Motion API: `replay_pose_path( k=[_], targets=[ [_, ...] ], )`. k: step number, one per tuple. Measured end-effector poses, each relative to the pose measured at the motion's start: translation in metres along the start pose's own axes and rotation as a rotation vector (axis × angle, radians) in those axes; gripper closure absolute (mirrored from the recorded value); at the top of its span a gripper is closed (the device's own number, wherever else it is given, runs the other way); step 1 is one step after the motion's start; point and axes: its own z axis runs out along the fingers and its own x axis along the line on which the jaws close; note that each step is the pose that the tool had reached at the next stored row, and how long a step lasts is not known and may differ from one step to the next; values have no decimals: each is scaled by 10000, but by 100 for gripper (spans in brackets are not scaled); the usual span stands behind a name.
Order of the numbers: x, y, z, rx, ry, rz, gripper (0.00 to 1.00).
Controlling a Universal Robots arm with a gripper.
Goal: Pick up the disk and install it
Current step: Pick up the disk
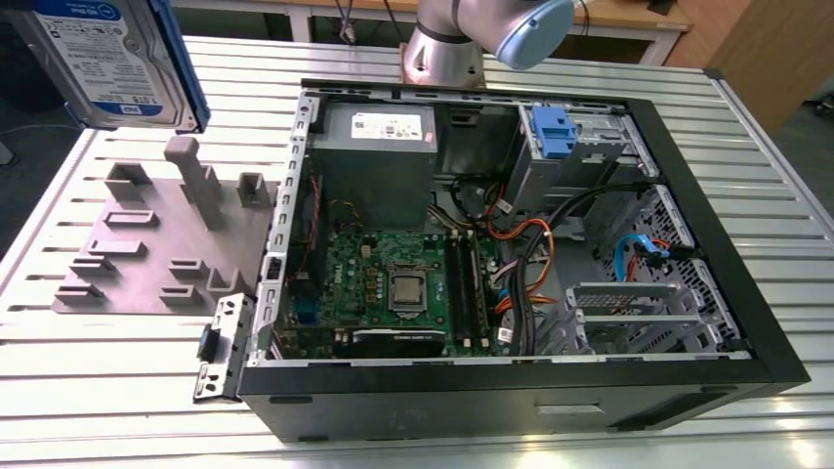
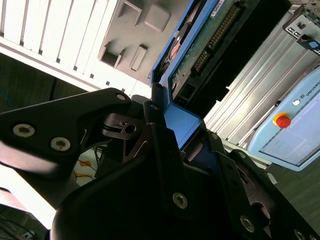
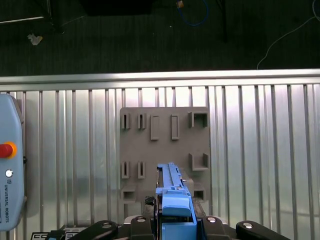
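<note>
Exterior view: the disk (image 1: 111, 59) hangs in the air above the table (image 1: 117, 410), over its far corner on the exterior view's left, label side showing. Below it a grey slotted holder (image 1: 156, 244) lies just beside the open computer case (image 1: 521, 225). The arm (image 1: 482, 29) rises at the table's far edge.

Second wrist view: the gripper (image 2: 167, 125) is clamped narrow on the disk's (image 2: 210, 45) blue rail, circuit-board side up.

First wrist view: the disk (image 3: 172, 195) stands edge-on over the holder (image 3: 165, 135), and a pendant (image 3: 10, 165) lies on the table.
</note>
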Motion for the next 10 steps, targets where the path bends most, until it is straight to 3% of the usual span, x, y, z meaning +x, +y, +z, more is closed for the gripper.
replay_pose_path(
  k=[10],
  targets=[
    [-1,-35,-1,0,0,-1,64]
  ],
)
